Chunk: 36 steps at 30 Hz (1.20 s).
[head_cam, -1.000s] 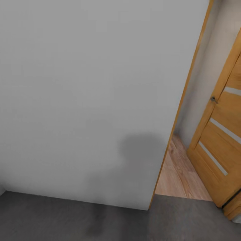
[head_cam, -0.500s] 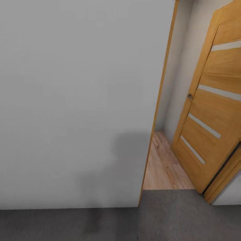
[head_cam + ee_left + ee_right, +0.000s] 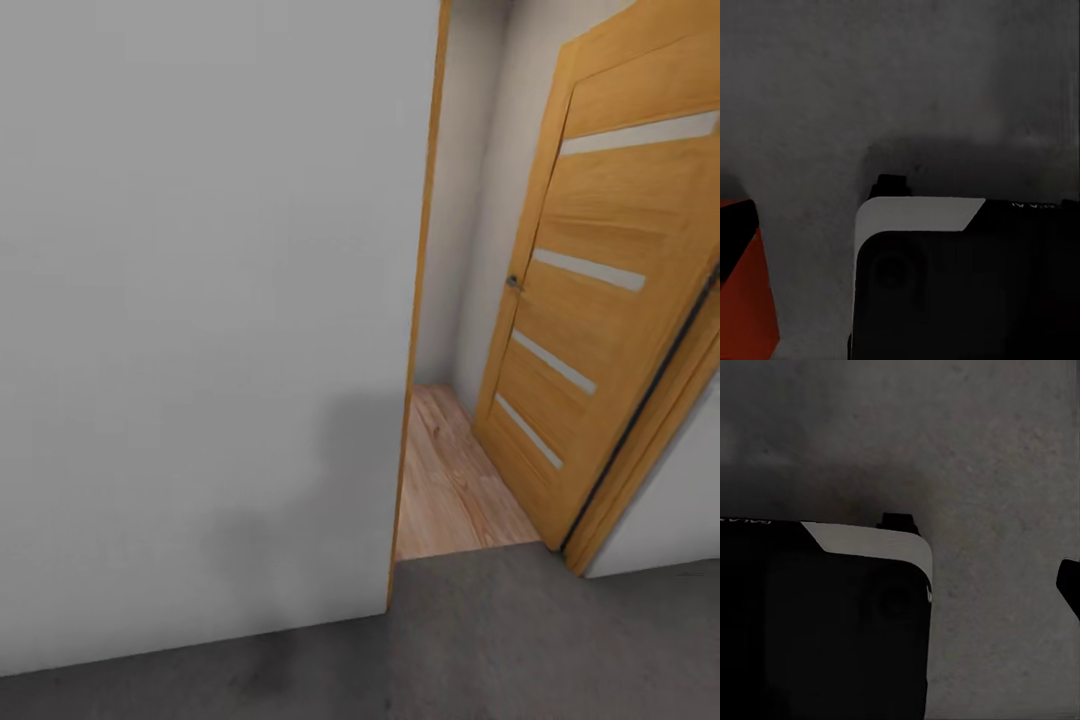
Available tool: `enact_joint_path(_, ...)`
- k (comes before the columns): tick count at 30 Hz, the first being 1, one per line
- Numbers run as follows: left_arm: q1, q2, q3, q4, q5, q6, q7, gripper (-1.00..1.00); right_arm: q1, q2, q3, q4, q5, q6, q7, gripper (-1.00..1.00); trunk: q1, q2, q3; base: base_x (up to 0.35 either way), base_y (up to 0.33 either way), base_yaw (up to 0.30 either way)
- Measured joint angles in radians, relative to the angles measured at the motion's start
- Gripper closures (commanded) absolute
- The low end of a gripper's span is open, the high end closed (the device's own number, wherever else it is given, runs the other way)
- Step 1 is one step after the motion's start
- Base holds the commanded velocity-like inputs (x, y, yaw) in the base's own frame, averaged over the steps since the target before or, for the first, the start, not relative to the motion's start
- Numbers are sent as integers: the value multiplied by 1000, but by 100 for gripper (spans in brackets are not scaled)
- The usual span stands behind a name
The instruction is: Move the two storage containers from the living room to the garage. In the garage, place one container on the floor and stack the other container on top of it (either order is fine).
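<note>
1 orange-red storage container (image 3: 746, 289) shows as a corner at the lower left of the left wrist frame, at the left gripper's black finger, above the dark concrete floor (image 3: 907, 82) beside the robot's black-and-white base (image 3: 960, 285). I cannot tell how either hand stands. Ahead, a grey wall (image 3: 200, 300), and an open wooden door (image 3: 590, 300) over light planks (image 3: 455, 480).

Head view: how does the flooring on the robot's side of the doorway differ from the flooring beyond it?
The near floor is dark grey, rough, speckled concrete with no seams; the floor past the doorway is light wood laid in planks with visible grain. The concrete spreads across the whole bottom of the view, while the wood shows as a narrow strip between the grey-white wall and the open wood-panelled door. Both look flat and meet at a straight threshold.
</note>
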Motion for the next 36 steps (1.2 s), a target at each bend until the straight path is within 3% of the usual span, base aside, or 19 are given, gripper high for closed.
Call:
enact_joint_path(2,0,0,0,0,-1,1,-56,-100,0,0,0,0,0,0,0,-100,0,0,0,0,0,-261)
enact_joint_path(5,1,-1,0,0,-1,1,-66,-100,0,0,0,0,0,0,0,-100,0,0,0,0,0,-261)
enact_joint_path(36,17,-6,-2,0,-9,-7,-70,-100,0,-1,0,0,0,0,0,-100,0,0,0,0,0,-244)
